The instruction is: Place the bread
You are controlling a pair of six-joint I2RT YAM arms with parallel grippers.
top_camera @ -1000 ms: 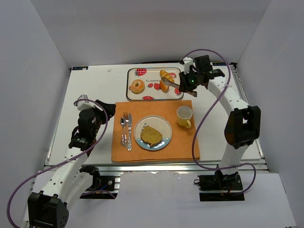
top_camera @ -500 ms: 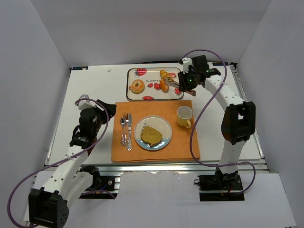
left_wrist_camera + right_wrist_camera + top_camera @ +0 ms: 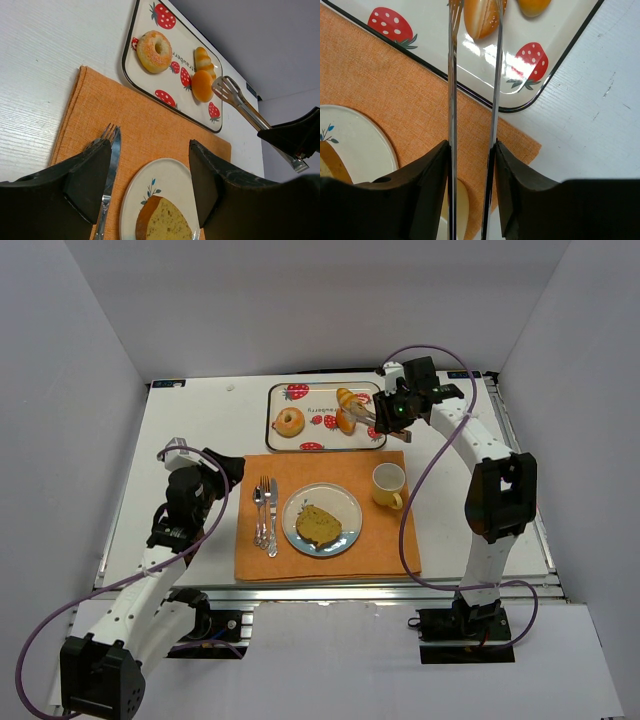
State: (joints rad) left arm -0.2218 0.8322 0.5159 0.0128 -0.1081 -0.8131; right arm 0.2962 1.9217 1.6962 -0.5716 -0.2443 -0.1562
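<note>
Far back, the right gripper (image 3: 470, 147) is clasping narrowly parted tongs (image 3: 451, 75) pointing left, the round roll (image 3: 482, 20) lying at their tips.

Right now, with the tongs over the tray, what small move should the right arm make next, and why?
Probably lower the tongs straight down a little. The right gripper holds them with the tips spread either side of the round bun, which lies on the tray; sliding sideways could drag it.
</note>
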